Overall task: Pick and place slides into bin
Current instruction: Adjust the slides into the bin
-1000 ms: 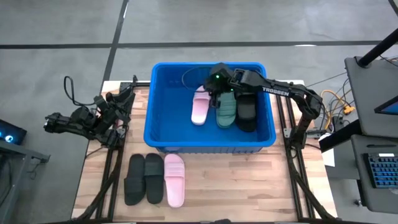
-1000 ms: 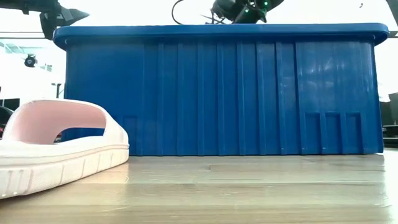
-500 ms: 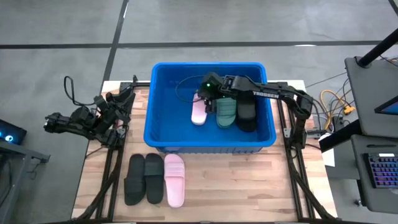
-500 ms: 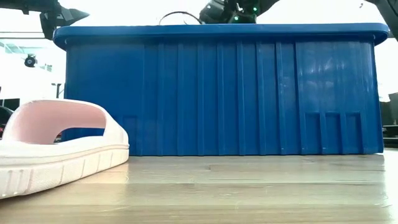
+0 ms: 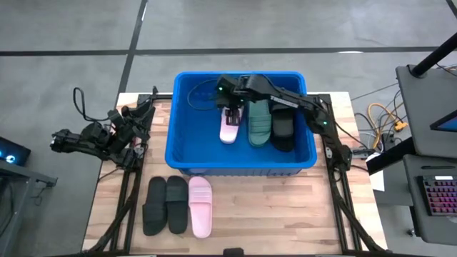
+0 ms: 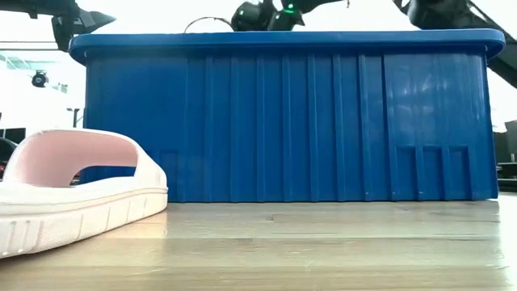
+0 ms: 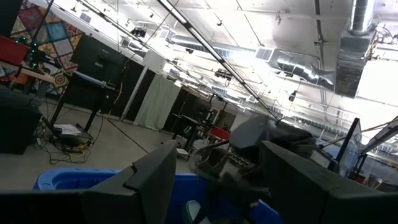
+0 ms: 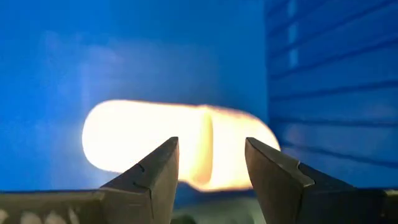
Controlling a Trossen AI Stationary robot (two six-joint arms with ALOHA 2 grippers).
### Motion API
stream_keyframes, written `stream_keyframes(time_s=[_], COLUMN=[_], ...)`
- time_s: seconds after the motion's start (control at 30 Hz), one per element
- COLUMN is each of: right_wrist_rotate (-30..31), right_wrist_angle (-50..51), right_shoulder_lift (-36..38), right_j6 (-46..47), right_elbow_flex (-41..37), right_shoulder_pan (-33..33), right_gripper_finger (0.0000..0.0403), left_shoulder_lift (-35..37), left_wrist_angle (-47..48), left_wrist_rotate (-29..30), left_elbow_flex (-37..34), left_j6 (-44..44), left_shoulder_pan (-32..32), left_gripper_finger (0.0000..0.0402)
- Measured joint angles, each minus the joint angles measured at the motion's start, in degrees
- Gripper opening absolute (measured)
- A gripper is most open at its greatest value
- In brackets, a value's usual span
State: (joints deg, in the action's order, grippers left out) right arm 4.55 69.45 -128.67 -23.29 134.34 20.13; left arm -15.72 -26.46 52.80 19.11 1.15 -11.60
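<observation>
The right arm has shifted a little to the left over the bin (image 5: 184,158), and the right hand (image 5: 232,113) now hovers over the pale pink slide (image 5: 228,127), fingers spread and empty, so that slide looks released. Inside the bin, three slides lie side by side: pink, then the dark green slide (image 5: 259,125), then a black slide (image 5: 283,130) nearest the right wall. Three more wait by the worktop's front edge: two black slides (image 5: 165,205) and a second pink slide (image 5: 200,206). The left hand (image 5: 132,128) rests at the worktop's left edge, spread and empty.
</observation>
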Motion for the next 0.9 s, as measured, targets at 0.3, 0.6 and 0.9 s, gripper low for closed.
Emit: stream_keyframes(time_s=[0.3,0.6,0.9], right_wrist_rotate=[0.80,3.03,7.67], right_wrist_angle=[1.66,-1.88,-7.15], right_shoulder_lift=[-1.49,-3.13,-4.67], right_j6=[-4.89,-7.80,-6.12], right_elbow_flex=[-4.47,-7.74,-9.69], right_shoulder_pan=[1.59,1.54,1.91], right_gripper_finger=[0.0165,0.0162,0.0148], left_shoulder_lift=[-0.01,-0.01,0.01], left_wrist_angle=[0.00,-0.02,-0.02], left_wrist_rotate=[0.00,-0.02,-0.02], left_elbow_flex=[0.00,0.00,-0.02], left_j6=[0.00,-0.02,-0.02], left_shoulder_pan=[-0.02,0.00,-0.01], left_gripper_finger=[0.0217,0.0217,0.0217])
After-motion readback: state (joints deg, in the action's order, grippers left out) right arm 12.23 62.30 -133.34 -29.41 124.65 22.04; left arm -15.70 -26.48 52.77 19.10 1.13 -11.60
